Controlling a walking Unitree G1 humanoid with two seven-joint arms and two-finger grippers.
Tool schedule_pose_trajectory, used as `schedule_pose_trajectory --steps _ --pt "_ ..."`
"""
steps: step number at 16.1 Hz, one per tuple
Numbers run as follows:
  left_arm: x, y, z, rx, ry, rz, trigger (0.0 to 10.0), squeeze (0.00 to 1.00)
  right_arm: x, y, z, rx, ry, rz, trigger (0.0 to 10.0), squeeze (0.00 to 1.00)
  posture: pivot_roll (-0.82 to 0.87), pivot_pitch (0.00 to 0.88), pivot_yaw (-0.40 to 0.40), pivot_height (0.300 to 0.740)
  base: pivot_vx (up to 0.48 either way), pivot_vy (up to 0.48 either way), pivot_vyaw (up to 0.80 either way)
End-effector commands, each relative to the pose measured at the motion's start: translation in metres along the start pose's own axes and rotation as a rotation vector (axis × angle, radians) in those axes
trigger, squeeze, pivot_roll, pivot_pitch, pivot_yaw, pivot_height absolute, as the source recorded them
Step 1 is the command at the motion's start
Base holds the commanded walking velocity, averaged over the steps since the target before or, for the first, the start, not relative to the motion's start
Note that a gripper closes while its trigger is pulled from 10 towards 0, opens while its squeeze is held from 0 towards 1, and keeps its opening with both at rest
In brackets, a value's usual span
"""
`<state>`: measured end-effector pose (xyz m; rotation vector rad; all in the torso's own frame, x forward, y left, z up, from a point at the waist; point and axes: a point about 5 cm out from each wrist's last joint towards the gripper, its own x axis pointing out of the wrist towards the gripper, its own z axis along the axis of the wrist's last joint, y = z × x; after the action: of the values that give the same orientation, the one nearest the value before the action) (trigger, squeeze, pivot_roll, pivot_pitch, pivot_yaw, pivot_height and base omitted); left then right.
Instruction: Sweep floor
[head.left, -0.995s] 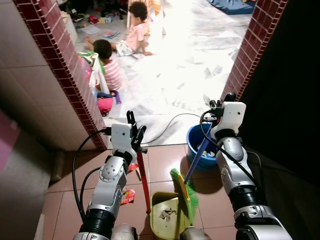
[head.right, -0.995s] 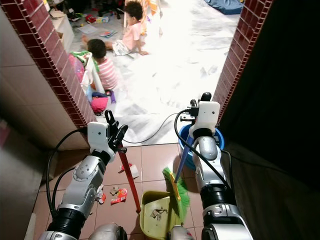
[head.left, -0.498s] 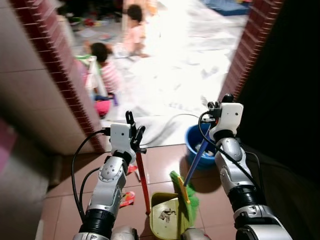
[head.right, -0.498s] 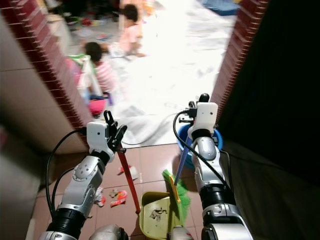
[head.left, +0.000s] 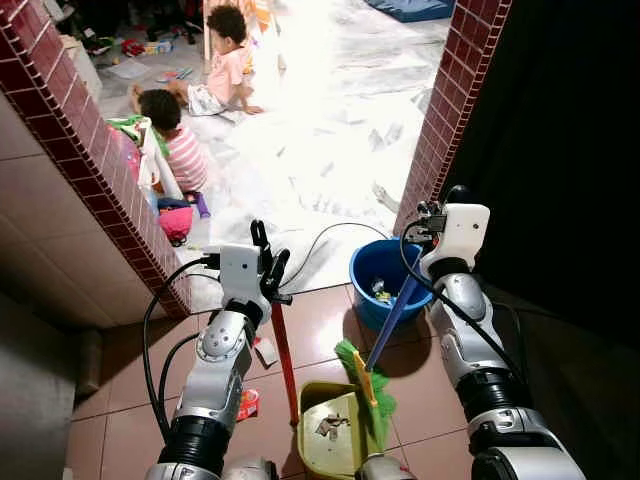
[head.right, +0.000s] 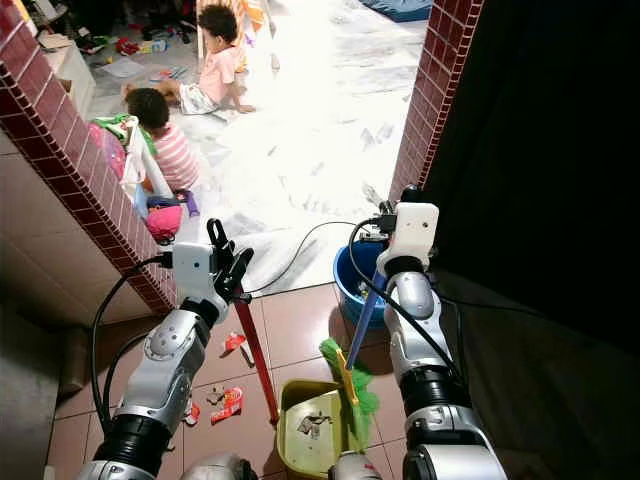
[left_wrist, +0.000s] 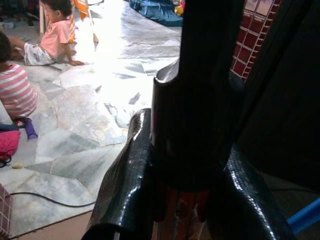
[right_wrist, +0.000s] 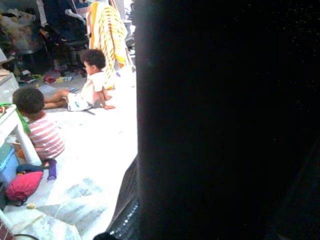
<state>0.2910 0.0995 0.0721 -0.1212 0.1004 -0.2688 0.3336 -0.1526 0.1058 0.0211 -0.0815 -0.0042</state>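
Bucket and cable lie beyond dustpan.

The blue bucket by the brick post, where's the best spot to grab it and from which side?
Judging by its pose, take the blue bucket by the rim on its side facing the robot, coming from above: it stands upright and open-topped, the brick post crowds its far side, and the broom handle crosses its right edge.
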Motion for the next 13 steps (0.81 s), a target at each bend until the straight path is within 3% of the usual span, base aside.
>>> schedule_pose_trajectory --steps 1,4,8,13 --pt "0.0046 -0.0059 0.0123 -0.017 -0.054 -0.03 10.0 0.0 -0.0001 -0.0027 -0.006 -0.038 0.043 -0.004 10.0 0.0 -0.02 0.0 0.045 0.74 0.0 0.0 -0.8" --pt "0.0047 -0.0064 0.0132 -0.017 -0.062 -0.03 10.0 0.0 0.0002 -0.0028 -0.0061 -0.038 0.045 -0.002 10.0 0.0 -0.02 0.0 0.045 0.74 0.0 0.0 -0.8" --pt "0.0055 -0.0057 0.0147 -0.016 -0.068 -0.023 10.0 0.0 -0.0007 0.0002 -0.0076 -0.032 0.053 0.036 10.0 0.0 -0.03 0.0 0.047 0.74 0.0 0.0 0.0" --pt "0.0055 -0.0062 0.0137 -0.019 -0.066 -0.02 10.0 0.0 -0.002 0.0003 -0.0108 -0.041 0.068 0.047 10.0 0.0 -0.03 0.0 0.044 0.74 0.0 -0.348 0.0"
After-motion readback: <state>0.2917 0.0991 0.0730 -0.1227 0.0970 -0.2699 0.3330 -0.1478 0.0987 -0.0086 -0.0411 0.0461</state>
